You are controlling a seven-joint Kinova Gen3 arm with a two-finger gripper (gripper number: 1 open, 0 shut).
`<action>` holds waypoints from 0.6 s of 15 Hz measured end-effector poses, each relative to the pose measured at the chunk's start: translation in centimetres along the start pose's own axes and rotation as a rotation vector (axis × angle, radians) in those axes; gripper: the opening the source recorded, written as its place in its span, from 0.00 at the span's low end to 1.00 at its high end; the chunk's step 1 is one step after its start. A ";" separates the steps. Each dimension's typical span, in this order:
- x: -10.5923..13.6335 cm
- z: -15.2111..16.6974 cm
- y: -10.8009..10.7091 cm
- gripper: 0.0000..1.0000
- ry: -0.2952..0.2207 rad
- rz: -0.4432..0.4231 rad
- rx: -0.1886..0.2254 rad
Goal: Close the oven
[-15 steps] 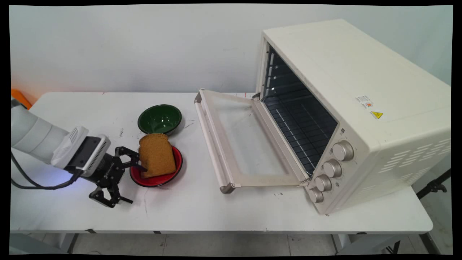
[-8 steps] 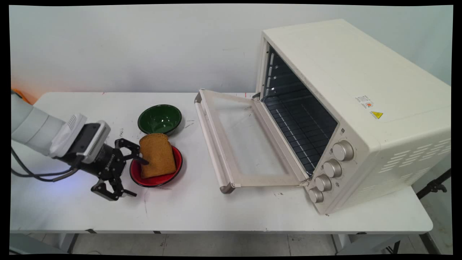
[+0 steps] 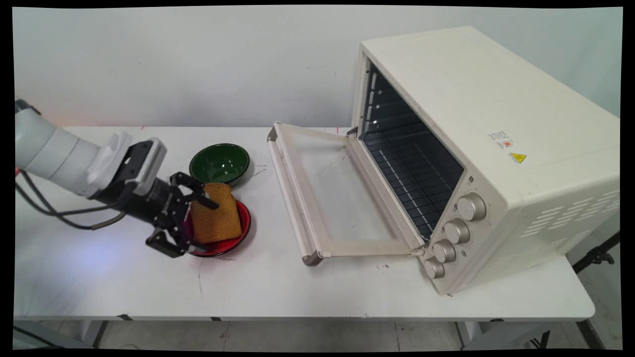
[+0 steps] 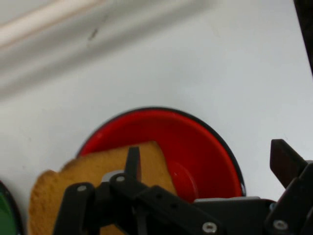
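The slice of brown bread (image 3: 217, 214) leans in the red bowl (image 3: 244, 218), just in front of the green bowl (image 3: 220, 163). The black gripper (image 3: 197, 223) straddles the slice's left edge, fingers spread apart, one above and one below, not yet clamped. The toaster oven (image 3: 486, 148) stands well to the right, its door (image 3: 327, 188) dropped open.

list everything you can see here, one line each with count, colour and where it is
bread slice: 1, brown, leaning in the red bowl
red bowl: 1, red inside with dark rim, table's left part
green bowl: 1, green, just behind the red bowl
toaster oven: 1, cream, table's right part, door folded down open
table: 1, white
arm: 1, white, from the left
gripper: 1, black, open, fingers either side of the bread slice
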 end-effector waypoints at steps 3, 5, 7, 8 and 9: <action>1.1 0.4 -0.6 0.00 0.013 -0.031 0.017; 2.0 1.0 -1.1 0.00 0.023 -0.059 0.033; 2.8 1.8 -1.6 0.00 0.032 -0.088 0.046; 3.1 2.2 -1.8 0.00 0.035 -0.101 0.052; 3.5 2.8 -2.0 0.00 0.039 -0.118 0.058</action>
